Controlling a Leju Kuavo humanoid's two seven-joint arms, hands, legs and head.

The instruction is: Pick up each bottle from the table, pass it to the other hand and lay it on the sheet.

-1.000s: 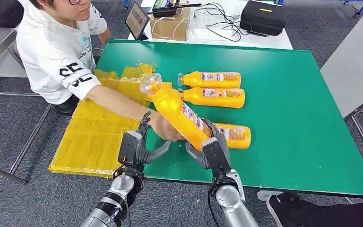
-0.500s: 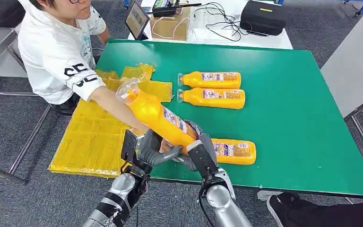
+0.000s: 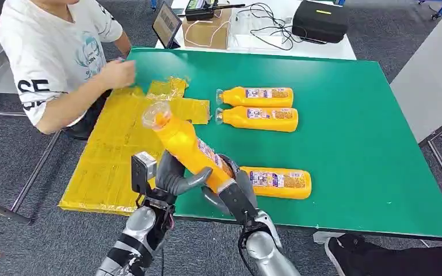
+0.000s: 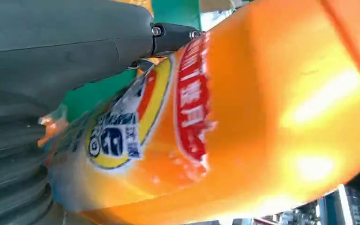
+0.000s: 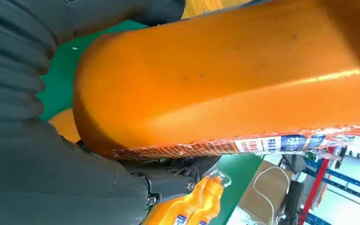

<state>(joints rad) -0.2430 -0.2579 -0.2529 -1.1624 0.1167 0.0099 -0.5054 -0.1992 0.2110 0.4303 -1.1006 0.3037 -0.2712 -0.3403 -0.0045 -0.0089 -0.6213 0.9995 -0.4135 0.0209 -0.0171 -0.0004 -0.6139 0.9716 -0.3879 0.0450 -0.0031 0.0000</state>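
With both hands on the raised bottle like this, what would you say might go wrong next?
1. Handover slip: the held bottle juts up tilted, cap end unsupported, gripped low by the left hand and right hand. If one lets go early, it may tip.
2. Knocked bottle: the nearest lying bottle sits right beside the right hand and might get nudged.
3. The person's hand hovers over the yellow sheet, where the bottle goes.
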